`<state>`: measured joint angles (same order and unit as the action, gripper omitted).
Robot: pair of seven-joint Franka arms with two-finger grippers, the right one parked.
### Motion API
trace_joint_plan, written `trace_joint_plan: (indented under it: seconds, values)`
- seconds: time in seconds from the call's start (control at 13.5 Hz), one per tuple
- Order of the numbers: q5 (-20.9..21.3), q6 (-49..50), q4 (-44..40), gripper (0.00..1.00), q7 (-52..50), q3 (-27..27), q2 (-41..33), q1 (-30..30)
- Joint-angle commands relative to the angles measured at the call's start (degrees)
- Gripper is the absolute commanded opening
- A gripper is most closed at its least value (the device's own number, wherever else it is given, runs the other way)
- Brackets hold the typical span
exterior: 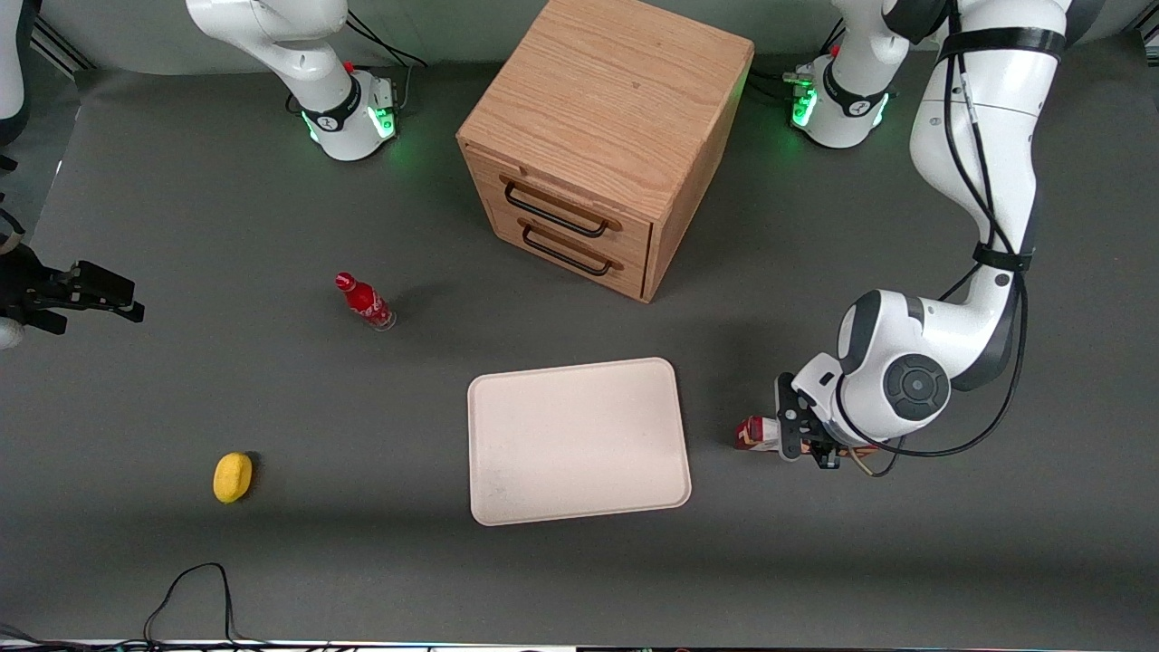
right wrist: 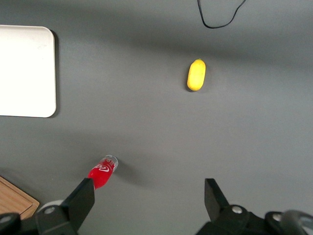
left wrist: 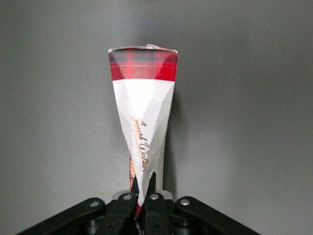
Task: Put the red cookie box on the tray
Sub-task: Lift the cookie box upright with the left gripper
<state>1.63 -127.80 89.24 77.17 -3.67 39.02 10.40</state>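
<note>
While beside the tray (exterior: pixel 579 441), tool (left wrist: pixel 143 196) pinches red cookie box (left wrist: pixel 143 117) — crumpling it.

- Robotics lab bench, not a home or kitchen.
- Grey matte table (exterior: pixel 181 226) with two white arm bases bolted on, green status LEDs lit, black cables running off the edges.
- Props look staged and well apart: wooden two-drawer cabinet (exterior: pixel 602 136), small red bottle (exterior: pixel 364 302), yellow lemon-like object (exterior: pixel 233 476), the tray (exterior: pixel 507 489).
- Working arm's gripper (exterior: pixel 801 439) sits low over the table beside the tray, fingers closed on the red cookie box (left wrist: pixel 144 122).
</note>
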Motion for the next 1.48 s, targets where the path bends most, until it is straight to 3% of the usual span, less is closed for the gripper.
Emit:
trace_joint_plan:
  seconds: [0.0, 0.37, 0.74, 1.19, 1.41]
  values:
    - [0.7, 5.9, -1.6, 0.00, 0.1, 0.4, -3.0, 0.1]
    - [0.7, 28.9, -8.4, 0.00, -3.4, 0.8, -13.2, 0.3]
    - [2.0, 51.7, -23.9, 0.00, -3.5, 0.8, -16.8, 0.0]
    - [0.8, 52.0, -23.6, 0.00, -16.6, 0.2, -20.4, 0.8]
    - [-0.5, 48.1, -23.8, 0.00, -33.2, 0.2, -18.2, 5.5]
